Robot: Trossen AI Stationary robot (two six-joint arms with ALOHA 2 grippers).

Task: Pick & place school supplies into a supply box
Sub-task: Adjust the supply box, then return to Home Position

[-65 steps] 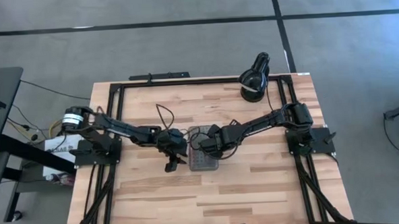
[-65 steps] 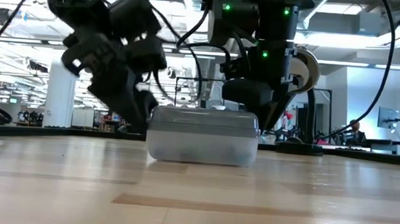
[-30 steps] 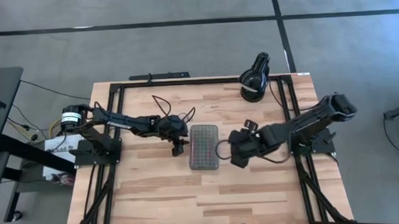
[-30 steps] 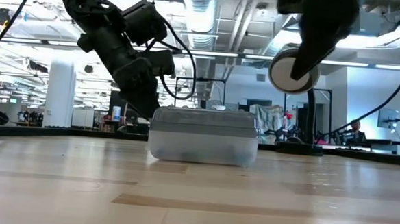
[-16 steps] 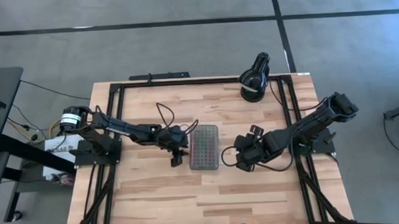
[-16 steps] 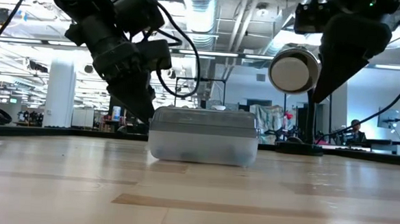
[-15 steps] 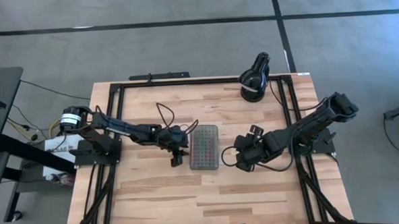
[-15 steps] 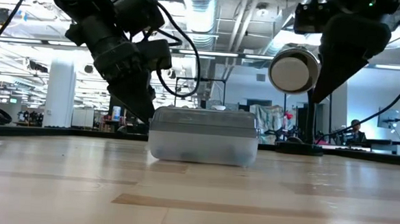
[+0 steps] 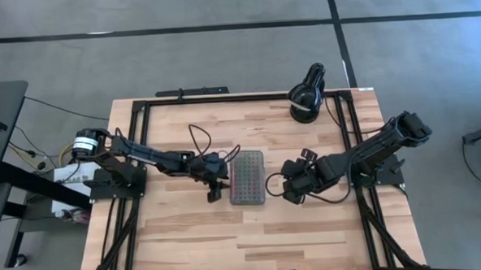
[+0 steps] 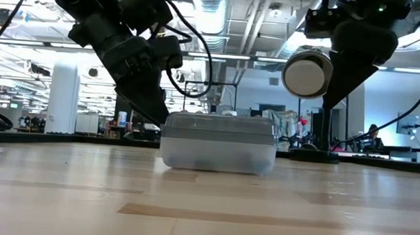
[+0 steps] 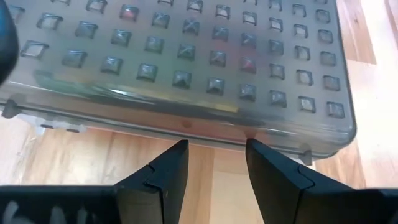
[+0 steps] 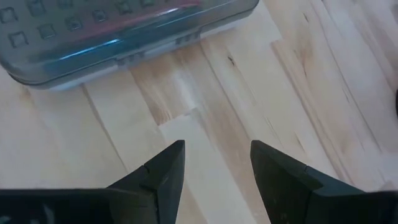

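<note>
From above, the small rectangular clear plastic supply box with its grey dotted lid lies shut near the middle of the pale wooden plank table; no pen, pencil or scissors shows loose on the boards, so the packing looks finished or nearly so. The left gripper sits just beside the box's left long side, the right gripper near its right side but apart from it, and a round black desk lamp stands at the far edge. At table height, the box rests flat, lid down, its frosted walls showing only dim shapes inside, with the left arm slanting down behind its left end. The left wrist camera looks down on the lid, rows of small raised squares with faint red, green and yellow colours beneath; the left gripper has its fingers apart and empty, tips almost at the box's rim. From the right wrist, the right gripper likewise stands apart over bare wood, holding nothing, with a corner of the box beyond showing blue and red streaks through the plastic.
</note>
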